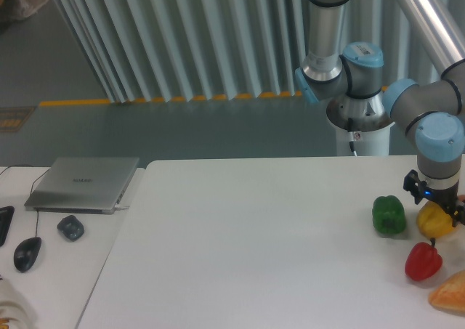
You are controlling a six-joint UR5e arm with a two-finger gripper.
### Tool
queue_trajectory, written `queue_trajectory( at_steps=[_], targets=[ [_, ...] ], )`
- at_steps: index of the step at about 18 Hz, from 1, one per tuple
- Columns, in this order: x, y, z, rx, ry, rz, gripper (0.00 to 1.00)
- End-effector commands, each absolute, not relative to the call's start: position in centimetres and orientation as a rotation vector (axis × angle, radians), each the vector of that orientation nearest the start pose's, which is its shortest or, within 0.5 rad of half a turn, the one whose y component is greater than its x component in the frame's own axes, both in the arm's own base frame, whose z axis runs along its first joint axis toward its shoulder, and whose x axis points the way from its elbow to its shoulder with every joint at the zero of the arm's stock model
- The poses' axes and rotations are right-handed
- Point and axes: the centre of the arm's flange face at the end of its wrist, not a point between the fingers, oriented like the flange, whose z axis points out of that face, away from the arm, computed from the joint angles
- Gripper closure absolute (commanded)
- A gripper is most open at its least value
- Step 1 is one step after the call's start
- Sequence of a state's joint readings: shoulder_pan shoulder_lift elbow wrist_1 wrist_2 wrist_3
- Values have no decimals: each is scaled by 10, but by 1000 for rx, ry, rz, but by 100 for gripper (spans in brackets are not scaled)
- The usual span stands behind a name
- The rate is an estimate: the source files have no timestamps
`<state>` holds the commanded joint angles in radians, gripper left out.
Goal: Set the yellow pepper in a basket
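From my seat I see the yellow pepper (435, 221) near the right edge of the white table (254, 256), its top under the gripper (434, 204). It looks lumpy and about as wide as tall, so I cannot name a long axis, and its stem end is hidden. The gripper hangs above it, slightly tilted; the fingers are dark and partly cut off by the frame edge, so I cannot tell how the jaws stand. Just left of it stands the green bell pepper (389, 215), a little apart. Just below lies the red pepper (423, 261), dark stem up. An orange item (450, 294) shows at the corner. Far left sit a closed laptop (84, 184) and a mouse (27, 253).
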<state>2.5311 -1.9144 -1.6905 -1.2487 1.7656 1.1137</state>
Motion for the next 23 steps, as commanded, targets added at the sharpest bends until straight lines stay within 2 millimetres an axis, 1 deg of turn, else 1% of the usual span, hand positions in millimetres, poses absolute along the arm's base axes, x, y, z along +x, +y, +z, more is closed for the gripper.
queue_trajectory(
  at_steps=[4,5,6,7,9,11,14,15,17,19,21,22,23],
  targets=[
    [-412,428,271,-3372,289,-43,0],
    [-412,429,272,-3376,292,-35,6],
    [-413,429,274,-3374,296,-26,35],
    [-414,430,276,-3371,319,-23,40],
    [-414,430,278,-3358,421,-28,56],
    [-414,430,281,-3353,438,-24,59],
    [-414,429,292,-3341,441,2,59],
    [-413,429,302,-3334,440,25,59],
    [-411,428,334,-3298,424,84,59],
    [-405,425,362,-3250,404,104,59],
    [-411,412,389,-3201,344,137,59],
    [-417,406,403,-3177,311,160,59],
    [-425,400,411,-3162,282,174,59]
  ],
)
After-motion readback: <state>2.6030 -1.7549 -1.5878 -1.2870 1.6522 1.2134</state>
